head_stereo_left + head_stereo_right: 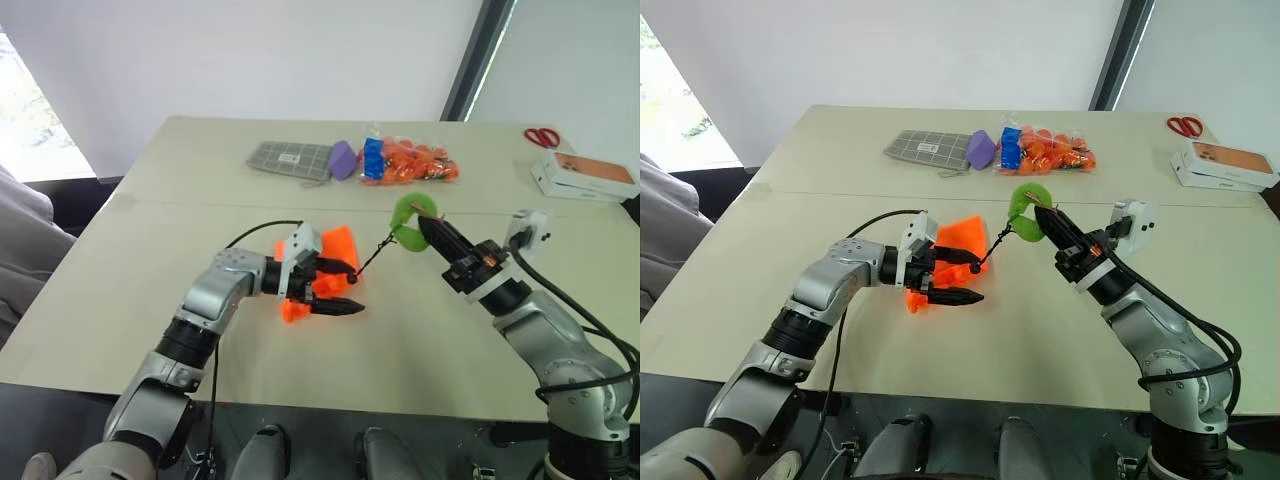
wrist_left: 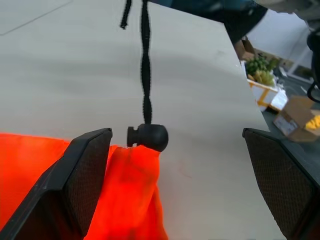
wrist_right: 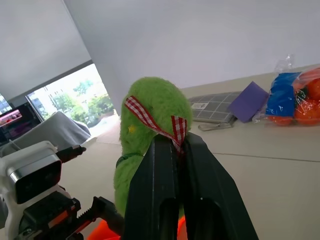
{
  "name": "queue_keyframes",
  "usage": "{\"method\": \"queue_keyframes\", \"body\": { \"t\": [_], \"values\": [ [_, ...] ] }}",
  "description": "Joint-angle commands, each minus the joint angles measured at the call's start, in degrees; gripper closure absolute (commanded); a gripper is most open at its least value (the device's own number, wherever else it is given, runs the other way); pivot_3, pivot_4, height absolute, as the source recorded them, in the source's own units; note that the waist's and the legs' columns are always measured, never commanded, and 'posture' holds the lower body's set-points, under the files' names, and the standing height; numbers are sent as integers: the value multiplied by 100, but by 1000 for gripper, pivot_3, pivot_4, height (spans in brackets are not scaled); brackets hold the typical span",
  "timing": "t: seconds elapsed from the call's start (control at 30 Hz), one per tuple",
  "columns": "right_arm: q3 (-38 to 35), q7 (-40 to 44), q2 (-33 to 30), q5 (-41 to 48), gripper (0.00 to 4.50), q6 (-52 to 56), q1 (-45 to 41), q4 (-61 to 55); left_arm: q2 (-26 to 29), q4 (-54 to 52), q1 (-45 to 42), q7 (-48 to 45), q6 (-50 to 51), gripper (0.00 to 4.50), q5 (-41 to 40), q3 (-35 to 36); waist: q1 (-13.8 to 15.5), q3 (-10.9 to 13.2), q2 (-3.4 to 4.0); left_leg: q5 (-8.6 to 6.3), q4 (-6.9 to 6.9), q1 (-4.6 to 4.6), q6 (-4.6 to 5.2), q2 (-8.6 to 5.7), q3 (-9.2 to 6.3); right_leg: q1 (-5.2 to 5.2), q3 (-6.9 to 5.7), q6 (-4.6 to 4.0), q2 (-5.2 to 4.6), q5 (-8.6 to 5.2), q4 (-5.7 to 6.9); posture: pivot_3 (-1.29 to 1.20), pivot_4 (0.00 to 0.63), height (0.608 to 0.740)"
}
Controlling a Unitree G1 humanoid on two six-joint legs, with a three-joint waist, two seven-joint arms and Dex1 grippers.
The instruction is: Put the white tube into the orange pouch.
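Left claw (image 1: 340, 287): fingers spread wide, straddling the cord stopper above the orange pouch (image 1: 335, 252), which rests on the tabletop (image 1: 150, 260); neither finger touches the fabric. Right claw (image 1: 1040, 214): closed on the red-checked ribbon of the fuzzy green ring (image 1: 1025, 211), holding it raised above the tabletop. The black cord (image 1: 375, 254) runs taut from the ring to the cord stopper (image 2: 148, 136) between the left claw's fingers.
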Motion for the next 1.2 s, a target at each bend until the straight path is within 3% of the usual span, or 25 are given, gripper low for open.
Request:
{"method": "queue_keyframes", "body": {
  "t": [0.03,0.1,0.2,0.23,0.8,0.9,1.03,1.07,1.2],
  "values": [
    [32,64,-43,74,4488,-75,-101,-208,29,-294,32,45,208,16,-259,193,-4,0,0,0,0,0,0,0,0,0,0,0,0,0,0,0,150,724],
    [52,71,-38,66,4488,-87,-103,-194,36,-367,62,59,351,16,-369,233,-6,0,0,0,0,0,0,0,0,-1,0,0,0,0,0,0,150,724],
    [67,82,-40,65,4500,-99,-101,-194,69,-411,74,113,475,834,-404,222,-3,0,0,0,0,0,0,0,0,0,0,0,0,0,0,0,150,724],
    [69,87,-40,63,4500,-103,-101,-195,84,-417,78,139,459,1298,-365,195,-4,0,0,0,0,0,0,0,0,0,0,0,0,0,0,0,150,724],
    [99,118,-5,36,4500,-144,-49,-224,91,-388,52,160,321,1298,-302,78,-1,0,0,0,0,0,0,0,0,0,0,-1,0,0,0,0,150,724],
    [116,136,-7,29,4500,-142,-50,-217,112,-402,76,140,301,2129,-295,71,-2,0,0,0,0,0,0,0,0,0,0,-1,0,0,0,0,150,724],
    [128,152,-16,34,4500,-138,-73,-198,131,-411,94,143,275,4147,-269,56,-1,0,0,0,0,0,0,0,0,0,0,-1,0,0,0,0,150,724],
    [130,155,-18,34,4500,-137,-76,-194,128,-409,95,152,270,4479,-265,56,-1,0,0,0,0,0,0,0,0,0,1,-1,0,0,0,0,150,724],
    [135,164,-28,29,4500,-137,-81,-181,143,-397,115,240,168,4479,-136,18,-1,0,0,0,0,0,0,0,0,0,1,-1,0,0,0,0,150,724]
  ]
}}
